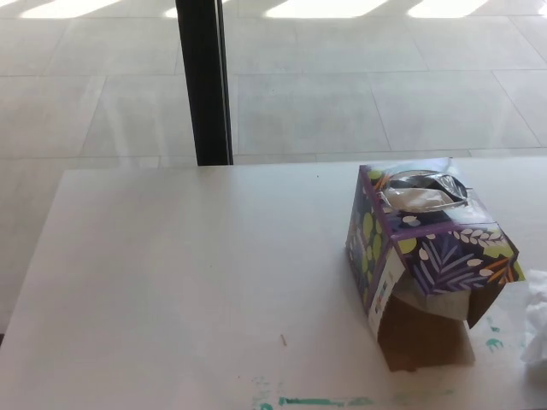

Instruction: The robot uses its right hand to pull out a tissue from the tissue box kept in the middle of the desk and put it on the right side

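A purple tissue box (427, 248) with a leaf pattern stands on the white desk (188, 273), right of the middle. Its top opening (423, 190) has a clear plastic slit with tissue showing inside. The near side flap hangs open, showing brown cardboard (423, 333) and white tissue beneath. A crumpled white tissue (537, 318) shows at the right edge of the picture, beside the box; what holds or bears it is cut off. Neither robot hand is in view.
A black vertical post (203, 81) stands behind the desk's far edge. Pale tiled floor (342, 94) lies beyond. Green paint marks (316, 400) streak the desk's near edge, and more sit right of the box.
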### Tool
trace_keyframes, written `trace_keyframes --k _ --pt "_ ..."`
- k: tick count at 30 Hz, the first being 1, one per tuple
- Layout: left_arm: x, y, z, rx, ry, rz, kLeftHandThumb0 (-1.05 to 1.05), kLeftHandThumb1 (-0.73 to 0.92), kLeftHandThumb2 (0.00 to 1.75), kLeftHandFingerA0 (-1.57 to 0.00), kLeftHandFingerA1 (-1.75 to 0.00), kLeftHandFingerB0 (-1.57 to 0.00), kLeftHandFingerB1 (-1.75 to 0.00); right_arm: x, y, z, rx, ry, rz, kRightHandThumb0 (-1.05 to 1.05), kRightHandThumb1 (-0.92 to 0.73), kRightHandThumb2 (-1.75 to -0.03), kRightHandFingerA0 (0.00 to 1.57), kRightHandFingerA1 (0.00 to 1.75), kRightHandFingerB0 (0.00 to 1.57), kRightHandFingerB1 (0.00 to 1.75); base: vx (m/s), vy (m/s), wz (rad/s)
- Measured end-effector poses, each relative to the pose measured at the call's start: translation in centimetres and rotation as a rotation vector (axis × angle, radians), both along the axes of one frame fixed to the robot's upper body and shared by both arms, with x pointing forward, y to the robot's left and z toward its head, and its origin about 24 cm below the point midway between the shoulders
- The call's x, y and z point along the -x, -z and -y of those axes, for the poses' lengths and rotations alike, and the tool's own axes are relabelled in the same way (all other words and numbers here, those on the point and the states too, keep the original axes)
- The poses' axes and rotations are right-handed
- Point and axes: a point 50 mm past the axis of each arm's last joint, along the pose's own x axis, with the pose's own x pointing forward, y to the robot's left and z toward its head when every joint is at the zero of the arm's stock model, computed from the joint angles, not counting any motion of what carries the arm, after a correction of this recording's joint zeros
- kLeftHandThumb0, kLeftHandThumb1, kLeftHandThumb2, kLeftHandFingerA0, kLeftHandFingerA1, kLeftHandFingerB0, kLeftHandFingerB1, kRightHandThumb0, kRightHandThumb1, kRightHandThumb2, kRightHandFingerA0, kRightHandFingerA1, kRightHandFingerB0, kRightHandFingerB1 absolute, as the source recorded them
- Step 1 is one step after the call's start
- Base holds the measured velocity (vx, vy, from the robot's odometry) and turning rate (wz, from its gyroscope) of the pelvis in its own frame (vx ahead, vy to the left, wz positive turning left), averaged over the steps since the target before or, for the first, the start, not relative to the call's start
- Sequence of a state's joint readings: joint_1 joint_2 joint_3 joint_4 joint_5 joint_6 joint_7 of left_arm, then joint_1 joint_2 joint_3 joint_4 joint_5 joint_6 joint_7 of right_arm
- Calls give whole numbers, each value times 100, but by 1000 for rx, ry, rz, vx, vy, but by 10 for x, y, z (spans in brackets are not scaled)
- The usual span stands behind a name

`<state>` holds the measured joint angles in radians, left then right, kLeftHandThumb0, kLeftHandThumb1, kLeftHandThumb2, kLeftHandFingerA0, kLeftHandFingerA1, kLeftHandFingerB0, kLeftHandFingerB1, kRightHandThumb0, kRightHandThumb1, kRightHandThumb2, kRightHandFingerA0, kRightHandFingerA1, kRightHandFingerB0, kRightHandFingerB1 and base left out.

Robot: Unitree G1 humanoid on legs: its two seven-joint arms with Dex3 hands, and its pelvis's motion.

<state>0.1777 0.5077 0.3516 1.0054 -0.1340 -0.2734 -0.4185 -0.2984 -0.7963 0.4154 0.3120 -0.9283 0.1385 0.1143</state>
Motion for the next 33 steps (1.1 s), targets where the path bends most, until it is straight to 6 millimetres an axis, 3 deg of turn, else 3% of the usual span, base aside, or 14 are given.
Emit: trace_keyframes --k 1,2,12,13,14,15,17,18,20,24,25,26,28,33 --pt "0 0 0 0 0 0 -102 84 91 -73 -110 -59 -104 0 2 0 18 4 -20 -88 -50 -88 0 10 0 0 0 0 0" --pt "0 0 0 0 0 0 -102 84 92 -73 -111 -59 -104 -1 2 0 26 8 -29 -97 -55 -57 0 0 0 0 0 0 0" --pt "4 1 -1 0 -7 -8 -99 83 92 -74 -111 -62 -104 -9 -21 10 161 45 -64 -105 -54 -58 0 0 0 0 0 0 0" --pt "4 1 -1 0 -9 -8 -101 63 125 -77 -106 -62 -97 -9 -23 12 158 53 -61 -105 -54 -58 0 0 0 0 0 0 0" --pt "5 1 -1 0 -11 -9 -101 63 126 -78 -106 -62 -97 -10 -26 13 151 65 -56 -104 -54 -58 0 0 0 0 0 0 0" --pt "5 1 -1 1 -13 -9 -98 83 92 -73 -109 -62 -103 -10 -28 14 145 71 -52 -105 -41 -84 0 0 0 0 0 0 0" --pt "5 1 -1 2 -17 -10 -98 83 92 -73 -109 -62 -103 -13 -38 18 115 92 -32 -105 -41 -84 0 0 0 0 0 0 0" --pt "5 1 -2 3 -19 -11 -100 83 91 -74 -109 -62 -104 -14 -42 19 108 98 -24 -103 -60 -60 0 0 0 0 0 0 0" --pt "5 1 -2 4 -20 -11 -100 83 91 -74 -110 -62 -104 -16 -54 21 78 114 2 -96 -54 -93 0 17 0 0 0 0 0" --pt "5 1 -2 4 -20 -9 -100 84 91 -73 -108 -61 -103 -20 -78 26 -8 144 74 -80 -51 -83 0 9 7 11 0 0 0" --pt "5 1 -2 4 -20 -9 -99 63 123 -73 -102 -61 -96 -20 -85 27 -35 150 102 -72 -48 -82 0 14 7 23 0 0 0" --pt "5 1 -2 3 -20 -9 -99 65 128 -76 -104 -58 -95 -20 -88 28 -48 153 114 -33 -47 -100 3 52 0 48 0 0 0" --pt "5 1 -2 3 -19 -9 -99 84 92 -74 -109 -61 -103 -17 -100 30 -99 157 167 -49 -66 -60 45 41 25 29 0 0 0" --pt "4 1 -1 3 -18 -7 -97 84 93 -73 -109 -59 -102 -3 -119 38 -196 164 270 -45 -65 -59 79 50 40 37 0 0 0"
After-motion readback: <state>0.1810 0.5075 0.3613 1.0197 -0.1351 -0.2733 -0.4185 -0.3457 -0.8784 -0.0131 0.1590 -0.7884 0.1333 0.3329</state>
